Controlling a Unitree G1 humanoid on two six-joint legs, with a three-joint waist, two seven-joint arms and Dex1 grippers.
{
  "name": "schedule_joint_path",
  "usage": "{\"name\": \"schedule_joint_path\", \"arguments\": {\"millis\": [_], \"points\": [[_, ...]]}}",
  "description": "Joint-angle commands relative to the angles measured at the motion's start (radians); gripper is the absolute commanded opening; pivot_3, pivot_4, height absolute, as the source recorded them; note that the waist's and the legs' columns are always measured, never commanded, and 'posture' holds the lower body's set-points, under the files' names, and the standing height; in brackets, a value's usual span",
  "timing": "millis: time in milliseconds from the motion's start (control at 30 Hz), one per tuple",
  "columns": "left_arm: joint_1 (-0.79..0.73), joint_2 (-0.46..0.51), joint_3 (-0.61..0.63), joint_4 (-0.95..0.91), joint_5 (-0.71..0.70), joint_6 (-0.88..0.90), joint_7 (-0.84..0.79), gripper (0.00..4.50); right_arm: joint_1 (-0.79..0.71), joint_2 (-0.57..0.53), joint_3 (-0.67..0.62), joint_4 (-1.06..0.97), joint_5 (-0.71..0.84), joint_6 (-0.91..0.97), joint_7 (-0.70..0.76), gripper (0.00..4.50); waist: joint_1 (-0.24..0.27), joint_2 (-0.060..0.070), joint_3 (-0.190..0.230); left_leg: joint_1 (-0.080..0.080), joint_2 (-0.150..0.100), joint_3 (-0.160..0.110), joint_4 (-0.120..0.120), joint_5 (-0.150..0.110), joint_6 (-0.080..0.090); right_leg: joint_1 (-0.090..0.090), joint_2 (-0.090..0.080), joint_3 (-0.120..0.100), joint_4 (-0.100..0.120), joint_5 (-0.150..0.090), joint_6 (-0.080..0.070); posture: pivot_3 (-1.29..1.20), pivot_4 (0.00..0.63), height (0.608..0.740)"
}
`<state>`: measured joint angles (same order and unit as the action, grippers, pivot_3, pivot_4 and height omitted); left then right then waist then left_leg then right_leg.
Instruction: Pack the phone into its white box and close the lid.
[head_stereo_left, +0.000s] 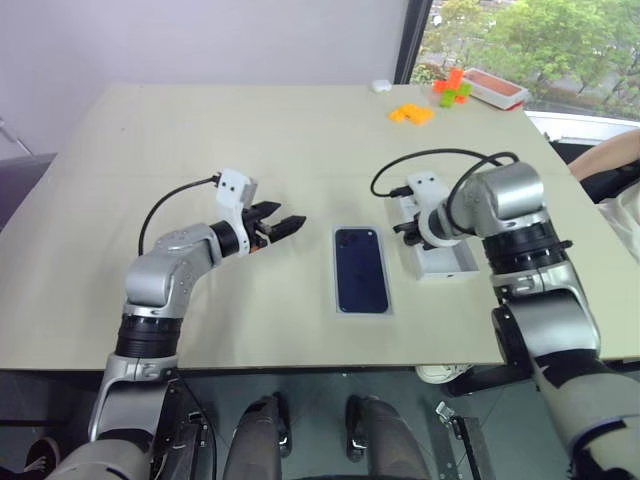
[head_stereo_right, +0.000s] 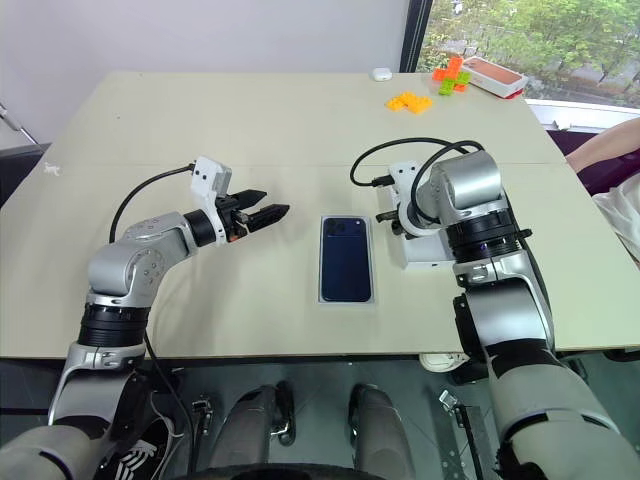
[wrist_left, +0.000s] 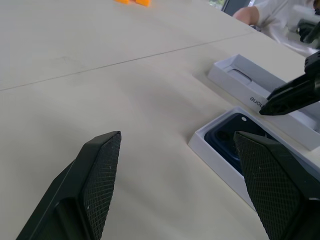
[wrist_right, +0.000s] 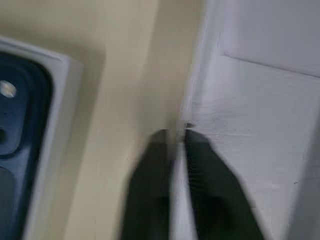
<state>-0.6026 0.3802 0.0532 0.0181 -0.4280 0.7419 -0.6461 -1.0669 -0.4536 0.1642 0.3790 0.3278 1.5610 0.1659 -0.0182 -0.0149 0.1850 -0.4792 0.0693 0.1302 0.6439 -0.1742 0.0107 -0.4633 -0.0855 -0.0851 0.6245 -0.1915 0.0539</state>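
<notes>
We had the right gripper (wrist_right: 175, 136) pinched on the lid's (head_stereo_left: 440, 262) near wall; the phone (head_stereo_left: 360, 268) lay boxed beside it. Left gripper (head_stereo_left: 283, 226) gaped empty. Next: lift and place the lid squarely over.

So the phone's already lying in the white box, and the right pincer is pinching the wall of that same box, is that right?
Not quite. The phone does lie in the white box, but the right pincer is pinching the near wall of the lid, which lies upturned beside the box. The right wrist view shows it.
</notes>
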Motion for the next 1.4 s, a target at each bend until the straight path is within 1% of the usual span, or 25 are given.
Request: {"name": "schedule_joint_path", "arguments": {"millis": [33,200,233,300,333,367,467,567,633,667,700,733,833,900,933,967,1033,1133,1200,1233,1267,1400], "points": [[-0.009,0.001,0.017,-0.049,-0.027,0.009,0.006,3.81,0.007,-0.013,0.021,-0.002,-0.029,-0.018,0.025,0.02,0.000,0.000,0.000,0.000,0.000,0.000,0.000,0.000,0.000,0.000,0.000,0.000,0.000,0.000,0.000,0.00,0.150,0.740],[-0.002,0.001,0.021,-0.060,-0.035,0.019,0.016,3.81,0.006,-0.004,0.004,0.000,-0.051,-0.027,0.043,0.02,0.000,0.000,0.000,0.000,0.000,-0.001,0.000,0.000,0.000,0.000,0.000,0.000,0.000,0.000,-0.001,0.00,0.150,0.740],[0.000,0.002,0.021,-0.062,-0.038,0.020,0.018,3.81,-0.008,0.004,-0.030,0.012,-0.054,-0.033,0.039,0.02,0.000,0.000,0.000,0.000,0.000,-0.001,0.000,0.000,0.000,0.000,0.000,0.000,0.000,0.000,-0.001,0.00,0.150,0.740],[0.004,0.005,0.025,-0.063,-0.041,0.019,0.020,3.81,-0.067,0.039,-0.166,0.057,-0.038,-0.057,0.026,0.02,0.000,0.000,0.000,0.000,0.000,-0.001,0.000,0.000,0.000,0.000,0.000,0.000,0.000,0.000,-0.001,0.00,0.150,0.740],[0.004,0.009,0.028,-0.060,-0.041,0.015,0.020,3.81,-0.091,0.062,-0.262,0.061,-0.013,-0.104,0.017,0.02,-0.001,0.000,0.000,0.000,0.000,0.000,0.000,0.000,0.000,0.000,0.000,0.000,0.000,0.001,-0.001,0.00,0.150,0.740],[0.004,0.011,0.029,-0.057,-0.040,0.013,0.021,3.81,-0.105,0.078,-0.325,0.063,0.001,-0.137,0.012,0.02,-0.002,0.000,0.000,0.000,0.000,0.000,0.000,0.000,0.000,-0.001,0.000,0.000,0.000,0.001,-0.001,0.00,0.150,0.740],[-0.001,0.016,0.041,-0.044,-0.042,0.007,0.022,3.81,-0.157,0.107,-0.437,0.102,0.027,-0.206,0.008,0.02,-0.001,0.002,0.001,0.000,0.000,0.001,-0.001,0.000,0.000,-0.001,0.001,0.000,0.000,0.001,0.000,0.00,0.150,0.740],[-0.009,0.022,0.049,-0.031,-0.046,0.003,0.019,3.81,-0.189,0.147,-0.528,0.093,0.096,-0.248,0.044,0.02,0.000,0.002,0.001,0.000,0.001,0.001,-0.002,0.000,0.000,-0.001,0.003,0.000,-0.001,0.000,0.000,0.00,0.150,0.740],[-0.017,0.030,0.051,-0.015,-0.042,-0.005,0.015,3.81,-0.211,0.182,-0.616,0.099,0.163,-0.232,0.056,0.02,0.000,0.002,0.001,0.000,0.002,0.001,-0.003,0.000,0.000,-0.001,0.004,0.000,-0.002,0.000,0.001,0.00,0.150,0.740],[-0.021,0.034,0.052,-0.007,-0.042,-0.008,0.013,3.81,-0.209,0.195,-0.634,0.086,0.192,-0.224,0.073,0.02,0.000,0.002,0.001,0.000,0.002,0.001,-0.003,0.000,0.000,-0.001,0.004,0.000,-0.002,0.000,0.001,0.00,0.150,0.740],[-0.025,0.037,0.054,-0.002,-0.043,-0.009,0.012,3.81,-0.195,0.204,-0.624,0.052,0.208,-0.232,0.096,0.02,0.000,0.002,0.001,0.000,0.002,0.001,-0.003,0.001,0.002,-0.001,0.004,0.000,-0.002,0.000,0.002,0.00,0.150,0.740],[-0.029,0.042,0.054,0.003,-0.043,-0.010,0.011,3.81,-0.182,0.214,-0.623,0.024,0.235,-0.207,0.117,0.02,-0.001,0.002,0.001,0.000,0.001,0.002,-0.003,0.001,0.002,-0.001,0.003,0.000,-0.002,0.001,0.004,0.00,0.150,0.740],[-0.033,0.057,0.058,0.015,-0.042,-0.018,0.005,3.81,-0.135,0.235,-0.599,-0.076,0.309,-0.153,0.173,0.02,0.002,0.002,0.001,0.000,0.001,0.001,-0.004,0.002,0.002,-0.001,0.003,0.000,-0.004,0.001,0.004,0.00,0.150,0.740],[-0.029,0.066,0.066,0.016,-0.045,-0.017,0.002,3.81,-0.109,0.261,-0.611,-0.133,0.349,-0.131,0.180,0.02,0.002,0.002,0.001,0.000,0.001,0.001,-0.005,0.001,0.002,0.000,0.003,0.000,-0.005,0.001,0.004,0.00,0.150,0.740],[-0.028,0.069,0.070,0.016,-0.048,-0.014,0.002,3.81,-0.102,0.274,-0.626,-0.148,0.364,-0.122,0.172,0.02,0.001,0.002,0.001,0.000,0.001,0.001,-0.005,0.001,0.002,0.000,0.003,0.000,-0.005,0.001,0.004,0.00,0.150,0.740],[-0.026,0.074,0.080,0.013,-0.057,-0.010,0.000,3.81,-0.104,0.304,-0.675,-0.148,0.393,-0.092,0.155,0.02,0.001,0.002,0.001,0.000,0.001,0.001,-0.005,0.001,0.002,0.000,0.003,0.000,-0.005,0.001,0.004,0.00,0.150,0.740],[-0.022,0.085,0.099,0.008,-0.074,-0.002,-0.008,3.81,-0.119,0.368,-0.805,-0.129,0.458,-0.030,0.116,0.02,0.001,0.002,0.001,0.000,0.001,0.001,-0.005,0.001,0.002,0.000,0.003,0.000,-0.005,0.002,0.004,0.00,0.150,0.740],[-0.011,0.113,0.126,-0.005,-0.098,0.002,-0.035,3.81,-0.136,0.443,-0.960,-0.087,0.544,0.041,0.041,0.02,0.000,0.002,0.001,0.000,0.002,0.001,-0.005,0.000,0.000,0.000,0.003,0.000,-0.005,0.002,0.004,0.00,0.150,0.740],[-0.004,0.129,0.141,-0.014,-0.119,0.010,-0.053,3.81,-0.141,0.473,-1.022,-0.056,0.601,0.053,-0.022,0.02,-0.001,0.002,0.001,0.000,0.002,0.001,-0.005,0.000,0.000,0.000,0.003,0.000,-0.004,0.002,0.004,0.00,0.150,0.740],[0.008,0.143,0.148,-0.028,-0.124,0.000,-0.066,3.81,-0.139,0.490,-1.051,-0.022,0.658,0.053,-0.060,0.02,-0.001,0.002,0.001,0.000,0.002,0.002,-0.006,0.000,0.000,0.000,0.003,0.000,-0.005,0.002,0.003,0.00,0.150,0.740],[0.017,0.154,0.156,-0.045,-0.134,0.005,-0.072,3.81,-0.131,0.504,-1.068,0.005,0.716,0.053,-0.096,0.02,-0.002,0.002,0.001,0.000,0.002,0.002,-0.006,0.000,0.000,0.000,0.003,0.000,-0.005,0.002,0.003,0.00,0.150,0.740],[0.044,0.185,0.182,-0.088,-0.173,0.037,-0.077,3.81,-0.023,0.550,-1.023,0.000,0.907,0.053,-0.240,0.02,-0.001,0.002,0.001,0.001,0.002,0.002,-0.010,0.000,0.000,0.001,0.003,0.000,-0.008,0.002,0.003,0.00,0.150,0.740]]}}
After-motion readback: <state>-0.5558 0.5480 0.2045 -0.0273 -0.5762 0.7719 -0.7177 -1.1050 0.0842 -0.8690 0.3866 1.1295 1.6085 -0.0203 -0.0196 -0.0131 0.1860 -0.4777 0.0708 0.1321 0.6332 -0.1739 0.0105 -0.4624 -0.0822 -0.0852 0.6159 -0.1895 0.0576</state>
